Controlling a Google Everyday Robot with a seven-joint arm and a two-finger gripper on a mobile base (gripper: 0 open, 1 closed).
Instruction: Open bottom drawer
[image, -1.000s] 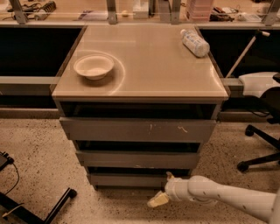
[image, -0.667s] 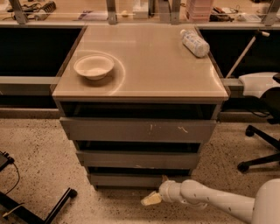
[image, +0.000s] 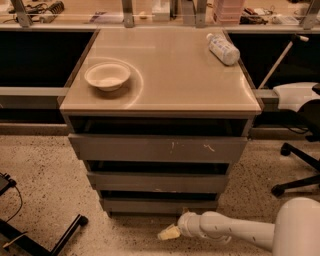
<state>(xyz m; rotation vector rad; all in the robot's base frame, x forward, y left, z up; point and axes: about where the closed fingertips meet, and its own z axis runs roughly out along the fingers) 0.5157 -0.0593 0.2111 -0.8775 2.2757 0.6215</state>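
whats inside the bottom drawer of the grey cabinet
Only the bottom drawer's plain grey front and the dark gap above show; the inside is hidden behind that front and the middle drawer. The pale-tipped gripper is near the floor, below it.

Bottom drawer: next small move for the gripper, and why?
Likely lift the gripper and ease it toward the top edge of the bottom drawer. It hangs near the floor, below the drawer front and apart from it. The front shows no handle, so the dark gap above it looks like the only hold.
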